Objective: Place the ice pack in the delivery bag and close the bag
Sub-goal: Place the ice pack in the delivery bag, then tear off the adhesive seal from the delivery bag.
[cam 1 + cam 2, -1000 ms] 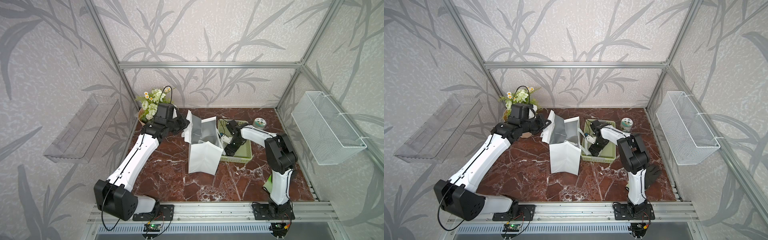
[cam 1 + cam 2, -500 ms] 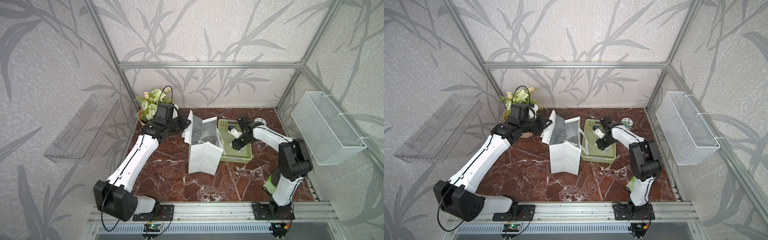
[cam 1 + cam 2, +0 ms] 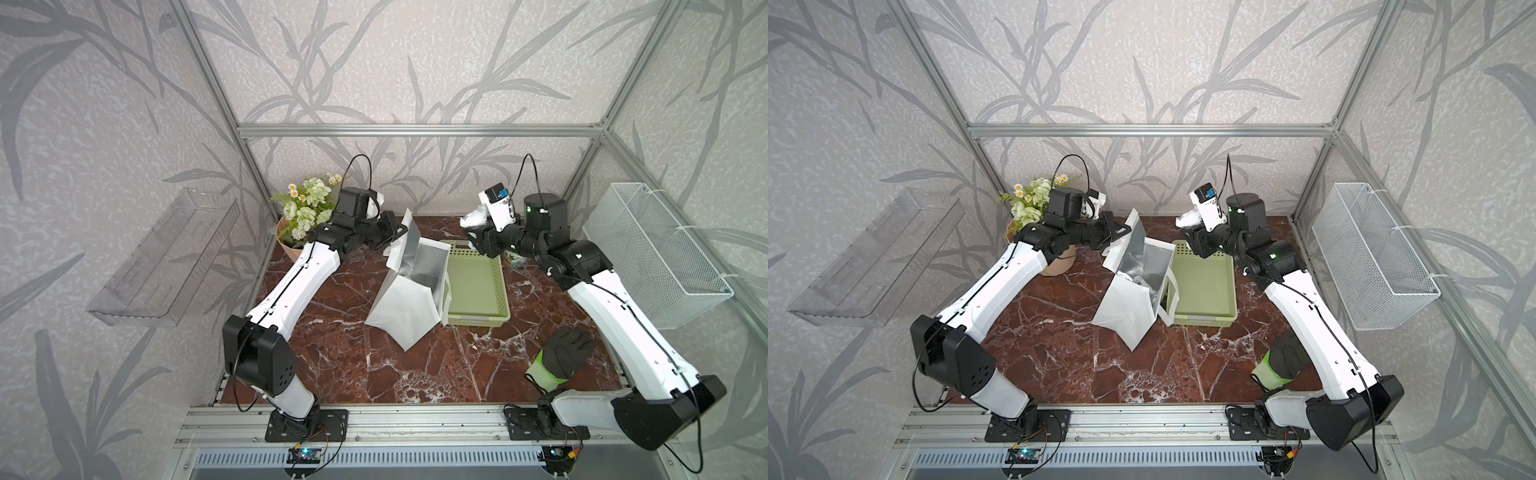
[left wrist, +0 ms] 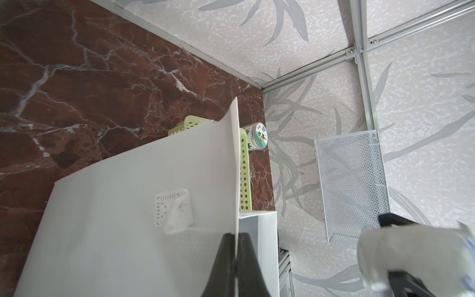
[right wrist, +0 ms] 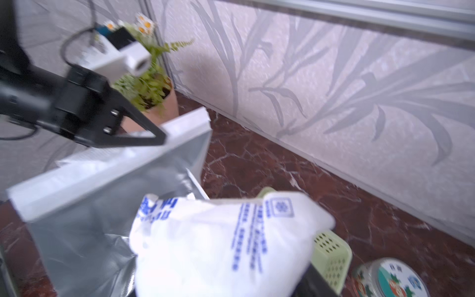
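The delivery bag [image 3: 411, 307] [image 3: 1127, 307] stands in the middle of the marble floor, its mouth open and the silver lining [image 5: 102, 218] showing. My left gripper [image 3: 399, 230] [image 4: 236, 239] is shut on the bag's raised back flap and holds it up. The ice pack [image 3: 473, 217] [image 3: 1187, 218] [image 5: 218, 244], a white pouch with blue print, hangs in the air to the right of the bag's mouth, above the far end of the green tray. My right gripper [image 3: 478, 233] is shut on it; the pouch hides most of the jaws in the right wrist view.
The green perforated tray [image 3: 478, 286] lies just right of the bag. A round tin [image 3: 515, 262] [image 5: 390, 280] sits to the right of its far end. A flower bunch [image 3: 305, 212] stands at the back left, a black and green glove [image 3: 561, 357] at the front right. A wire basket [image 3: 656, 257] hangs on the right wall.
My right gripper has risen out of the green tray with the ice pack and moved back and up. The left gripper has kept its hold on the bag's flap.
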Motion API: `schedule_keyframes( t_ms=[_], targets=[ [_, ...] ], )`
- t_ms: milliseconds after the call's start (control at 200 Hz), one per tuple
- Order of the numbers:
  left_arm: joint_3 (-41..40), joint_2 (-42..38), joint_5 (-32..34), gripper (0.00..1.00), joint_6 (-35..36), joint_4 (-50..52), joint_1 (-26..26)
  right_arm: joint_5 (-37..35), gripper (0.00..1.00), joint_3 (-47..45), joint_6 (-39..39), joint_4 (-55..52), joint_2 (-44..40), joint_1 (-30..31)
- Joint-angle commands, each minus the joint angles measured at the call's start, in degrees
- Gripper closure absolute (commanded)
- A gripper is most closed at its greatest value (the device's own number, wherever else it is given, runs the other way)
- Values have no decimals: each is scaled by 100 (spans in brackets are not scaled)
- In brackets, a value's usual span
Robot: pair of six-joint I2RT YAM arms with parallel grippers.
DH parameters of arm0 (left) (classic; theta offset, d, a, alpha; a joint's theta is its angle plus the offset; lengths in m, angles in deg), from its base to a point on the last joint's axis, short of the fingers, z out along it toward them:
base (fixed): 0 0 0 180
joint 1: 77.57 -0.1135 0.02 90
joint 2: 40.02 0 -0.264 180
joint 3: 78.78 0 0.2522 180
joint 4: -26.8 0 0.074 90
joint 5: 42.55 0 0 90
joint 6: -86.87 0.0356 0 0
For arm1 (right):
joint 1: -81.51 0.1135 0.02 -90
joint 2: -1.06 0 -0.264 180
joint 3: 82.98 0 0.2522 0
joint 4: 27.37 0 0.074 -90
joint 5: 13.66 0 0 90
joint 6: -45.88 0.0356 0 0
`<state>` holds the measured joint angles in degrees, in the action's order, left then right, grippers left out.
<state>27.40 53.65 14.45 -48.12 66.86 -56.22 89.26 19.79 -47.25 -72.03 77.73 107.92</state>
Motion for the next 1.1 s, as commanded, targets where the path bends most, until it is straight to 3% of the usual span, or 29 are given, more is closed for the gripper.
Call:
schedule_keyframes(
  t_ms=[0,185,270,480,550,690,800,865,995,1095],
  targets=[
    [324,86,-230,100,109,-200,54,-130,69,215,82,388,345,522],
    [338,61,-62,100,292,2,45,-134,65,406,129,567,1044,1050],
    [312,36,38,100,338,93,37,-208,58,383,110,566,1246,1125],
    [217,-90,244,100,397,340,-97,-460,4,643,-37,43,1237,1125],
    [190,-175,325,100,522,504,-196,-739,1,821,-161,-257,1097,1108],
    [79,-351,136,81,658,686,-517,-838,1,1028,-178,-883,891,799],
    [98,-464,-21,58,806,939,-715,-801,1,1034,-100,-1306,898,544],
    [197,-541,28,49,982,1201,-792,-792,1,965,-106,-1418,928,506],
    [549,-719,422,32,1532,2028,-882,-665,1,856,-17,-1381,1029,505],
    [899,-884,904,25,1916,2765,-952,-724,1,828,9,-1383,1131,505]
  ],
)
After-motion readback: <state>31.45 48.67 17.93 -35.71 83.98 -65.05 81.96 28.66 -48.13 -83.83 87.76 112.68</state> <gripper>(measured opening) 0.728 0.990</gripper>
